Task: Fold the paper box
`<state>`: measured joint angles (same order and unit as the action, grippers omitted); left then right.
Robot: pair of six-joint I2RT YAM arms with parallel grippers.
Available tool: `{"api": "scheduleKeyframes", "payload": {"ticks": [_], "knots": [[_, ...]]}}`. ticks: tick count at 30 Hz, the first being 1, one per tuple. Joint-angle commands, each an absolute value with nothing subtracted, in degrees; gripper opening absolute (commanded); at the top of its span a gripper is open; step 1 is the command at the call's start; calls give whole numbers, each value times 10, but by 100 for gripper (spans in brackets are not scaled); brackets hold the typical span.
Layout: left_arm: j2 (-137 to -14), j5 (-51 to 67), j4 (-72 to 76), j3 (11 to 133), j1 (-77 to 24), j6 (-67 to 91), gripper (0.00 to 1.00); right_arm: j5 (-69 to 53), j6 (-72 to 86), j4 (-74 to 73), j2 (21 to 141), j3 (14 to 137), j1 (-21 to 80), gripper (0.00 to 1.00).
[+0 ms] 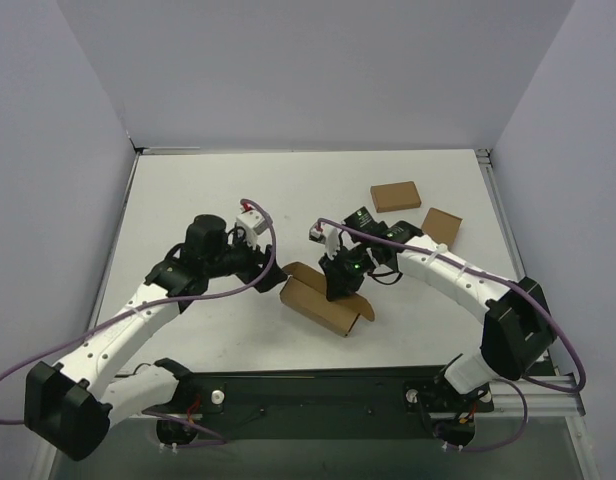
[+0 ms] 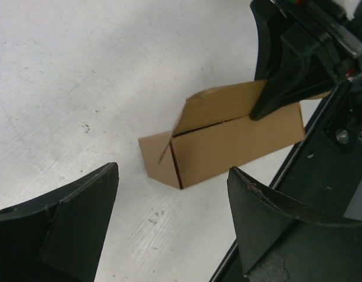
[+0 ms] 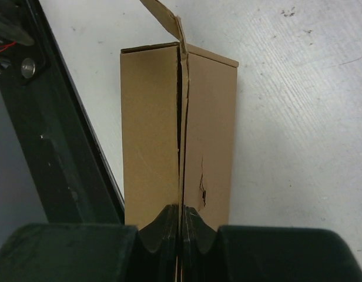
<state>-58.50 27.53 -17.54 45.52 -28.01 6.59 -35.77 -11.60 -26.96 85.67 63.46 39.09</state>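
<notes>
The paper box (image 1: 323,298) is brown cardboard, partly folded, lying near the table's front middle. In the left wrist view it (image 2: 228,141) shows as a long box with an end flap open toward me. My right gripper (image 1: 345,283) is shut on an upright cardboard wall of the box; in the right wrist view the fingertips (image 3: 181,226) pinch the thin edge between two panels (image 3: 151,129). One panel has a small tear. My left gripper (image 1: 268,262) is open and empty, just left of the box; its fingers (image 2: 69,217) straddle bare table short of the box end.
Two smaller ready-made brown boxes (image 1: 396,195) (image 1: 441,226) lie at the back right. The black base rail (image 1: 318,390) runs along the near edge, close in front of the paper box. Purple cables loop over both arms.
</notes>
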Motion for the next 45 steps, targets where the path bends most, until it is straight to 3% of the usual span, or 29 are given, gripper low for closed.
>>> {"api": "scheduleKeyframes", "payload": {"ticks": [1,15,17,20,22,23,25,26,27,29,31,32,33,40,45], "knots": [[-632,189,-193,511,-299,13,84,-432,-142,-284,869,658,388,3],[-709,205,-184,530,-330,-10,63,-426,-147,-288,906,668,386,2],[-718,212,-183,531,-334,-9,53,-425,-146,-289,908,669,386,3],[-726,214,-185,532,-339,-11,23,-411,-142,-289,911,670,386,4],[-725,210,-186,530,-343,-12,11,-393,-135,-289,911,671,385,10],[-724,209,-185,528,-345,-16,1,-386,-125,-288,910,671,385,23],[-722,202,-185,524,-351,-19,0,-357,-111,-288,905,674,386,36],[-722,198,-187,522,-352,-22,0,-346,-99,-287,895,672,385,51],[-722,194,-189,521,-354,-23,0,-331,-87,-285,888,671,385,59],[-723,187,-192,521,-355,-24,0,-295,-71,-283,862,667,383,73],[-722,185,-192,520,-355,-23,0,-273,-47,-282,831,655,382,79],[-723,183,-191,520,-355,-22,0,-268,-47,-280,818,649,382,92],[-724,184,-192,520,-356,-22,0,-261,-41,-273,804,630,382,97],[-729,182,-192,518,-358,-22,0,-135,0,-254,701,556,384,100],[-725,176,-191,516,-358,-21,0,-130,47,-261,654,527,382,99]]}}
